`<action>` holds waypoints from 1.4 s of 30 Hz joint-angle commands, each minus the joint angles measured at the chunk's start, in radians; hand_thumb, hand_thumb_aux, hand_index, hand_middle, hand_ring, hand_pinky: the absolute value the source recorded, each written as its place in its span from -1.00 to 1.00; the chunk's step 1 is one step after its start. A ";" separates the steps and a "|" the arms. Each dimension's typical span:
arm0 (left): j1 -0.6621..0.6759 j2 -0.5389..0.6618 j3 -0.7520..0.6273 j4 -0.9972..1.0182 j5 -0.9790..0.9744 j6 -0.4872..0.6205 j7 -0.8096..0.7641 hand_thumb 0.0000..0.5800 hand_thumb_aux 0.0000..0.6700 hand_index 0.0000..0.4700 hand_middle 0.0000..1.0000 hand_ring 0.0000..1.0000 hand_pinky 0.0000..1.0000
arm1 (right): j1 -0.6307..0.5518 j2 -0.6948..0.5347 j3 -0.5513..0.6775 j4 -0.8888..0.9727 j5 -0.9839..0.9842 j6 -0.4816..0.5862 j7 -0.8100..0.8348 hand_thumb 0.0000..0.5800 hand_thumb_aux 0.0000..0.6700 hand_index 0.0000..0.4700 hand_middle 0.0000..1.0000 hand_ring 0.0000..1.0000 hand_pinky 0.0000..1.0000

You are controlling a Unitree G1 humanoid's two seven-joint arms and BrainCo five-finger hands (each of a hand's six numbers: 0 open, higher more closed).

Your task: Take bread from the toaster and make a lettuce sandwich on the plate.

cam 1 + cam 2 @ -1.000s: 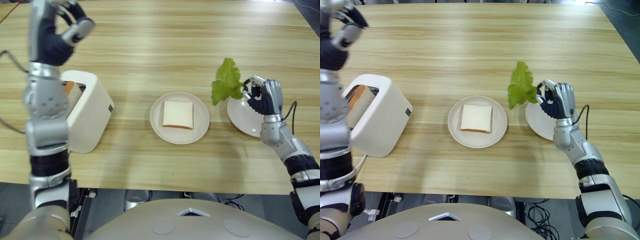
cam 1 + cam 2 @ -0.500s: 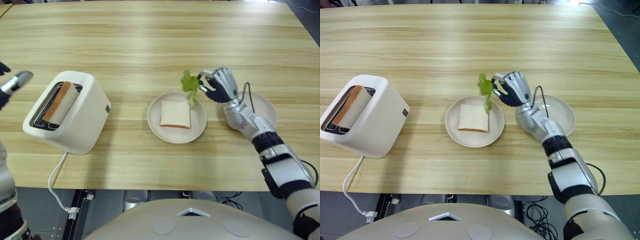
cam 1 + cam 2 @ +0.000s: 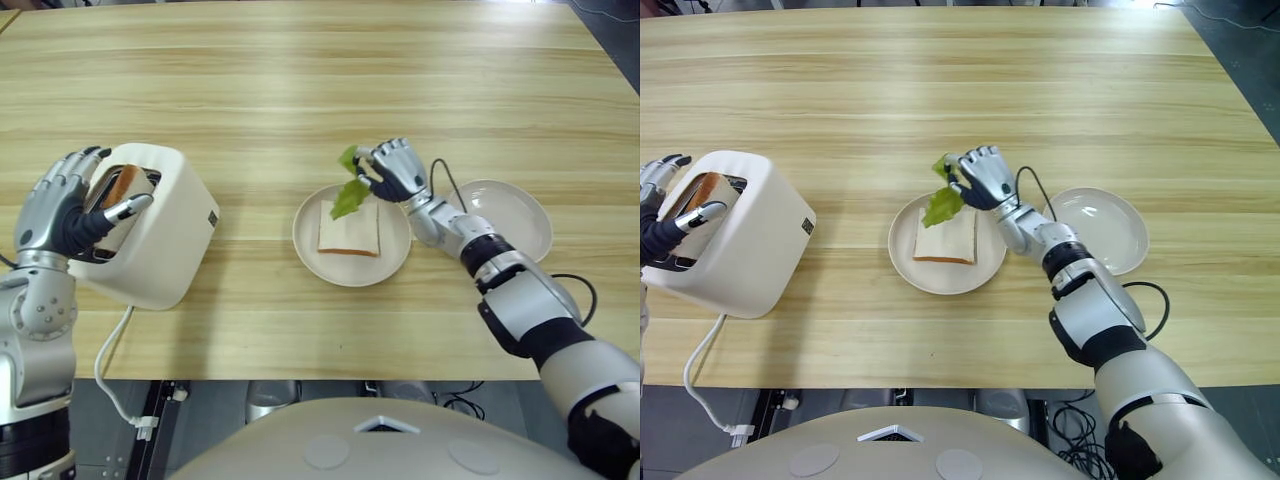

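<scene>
A white bread slice (image 3: 349, 228) lies on the round cream plate (image 3: 312, 250) in the middle of the table. My right hand (image 3: 395, 170) is shut on a green lettuce leaf (image 3: 349, 191), which hangs just above the slice's far edge. The white toaster (image 3: 170, 240) stands at the left with a toasted slice (image 3: 700, 192) sticking up from its slot. My left hand (image 3: 68, 205) hovers over the toaster's top, fingers spread around the toast without gripping it.
An empty white plate (image 3: 515, 214) sits to the right of the middle plate, behind my right forearm. The toaster's cord (image 3: 108, 362) runs off the table's front edge. Bare wooden table stretches across the back.
My right hand has carried the lettuce leftward, from the plate's right rim to over the bread. My left hand has come in from the left edge to the toaster's top.
</scene>
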 commanded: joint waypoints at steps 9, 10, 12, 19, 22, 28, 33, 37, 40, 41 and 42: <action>0.006 0.005 -0.025 0.041 0.021 0.007 0.008 -1.00 -1.00 -1.00 -1.00 -1.00 -1.00 | -0.027 0.062 0.063 -0.046 -0.004 -0.054 -0.013 1.00 1.00 0.96 1.00 1.00 1.00; 0.006 0.005 -0.027 0.041 0.024 0.008 0.009 -1.00 -1.00 -1.00 -1.00 -1.00 -1.00 | -0.030 0.065 0.063 -0.050 0.000 -0.058 -0.014 1.00 1.00 0.96 1.00 1.00 1.00; 0.004 0.004 -0.035 0.046 0.026 0.010 0.011 -1.00 -1.00 -1.00 -1.00 -1.00 -1.00 | -0.034 0.073 0.064 -0.065 0.005 -0.066 -0.015 1.00 1.00 0.96 1.00 1.00 1.00; -0.003 0.001 -0.071 0.065 0.030 0.010 0.016 -1.00 -1.00 -1.00 -1.00 -1.00 -1.00 | -0.029 0.103 0.078 -0.092 0.000 -0.075 -0.008 1.00 1.00 0.96 1.00 1.00 1.00; -0.009 0.001 -0.084 0.073 0.025 0.008 0.018 -1.00 -1.00 -1.00 -1.00 -1.00 -1.00 | -0.020 0.114 0.093 -0.062 -0.004 -0.067 0.002 1.00 1.00 0.96 1.00 1.00 1.00; -0.011 0.000 -0.103 0.087 0.024 0.007 0.025 -1.00 -1.00 -1.00 -1.00 -1.00 -1.00 | 0.014 0.103 0.106 0.013 0.003 -0.041 0.024 1.00 1.00 0.96 1.00 1.00 1.00; -0.016 0.003 -0.109 0.101 0.019 0.002 0.029 -1.00 -1.00 -1.00 -1.00 -1.00 -1.00 | 0.043 0.055 0.093 0.057 0.027 -0.026 0.045 1.00 1.00 0.96 1.00 1.00 1.00; -0.014 0.003 -0.110 0.111 0.015 -0.004 0.031 -1.00 -1.00 -1.00 -1.00 -1.00 -1.00 | 0.055 0.012 0.083 0.053 0.044 -0.032 0.040 1.00 1.00 0.96 1.00 1.00 1.00; -0.010 -0.001 -0.111 0.119 0.008 -0.010 0.034 -1.00 -1.00 -1.00 -1.00 -1.00 -1.00 | 0.060 -0.010 0.074 0.044 0.060 -0.035 0.035 1.00 1.00 0.96 1.00 1.00 1.00; -0.011 -0.001 -0.112 0.123 0.008 -0.011 0.035 -1.00 -1.00 -1.00 -1.00 -1.00 -1.00 | 0.062 -0.016 0.073 0.038 0.062 -0.036 0.031 1.00 1.00 0.96 1.00 1.00 1.00; -0.012 -0.002 -0.115 0.127 0.007 -0.013 0.036 -1.00 -1.00 -1.00 -1.00 -1.00 -1.00 | 0.063 -0.022 0.073 0.031 0.062 -0.037 0.025 1.00 1.00 0.96 1.00 1.00 1.00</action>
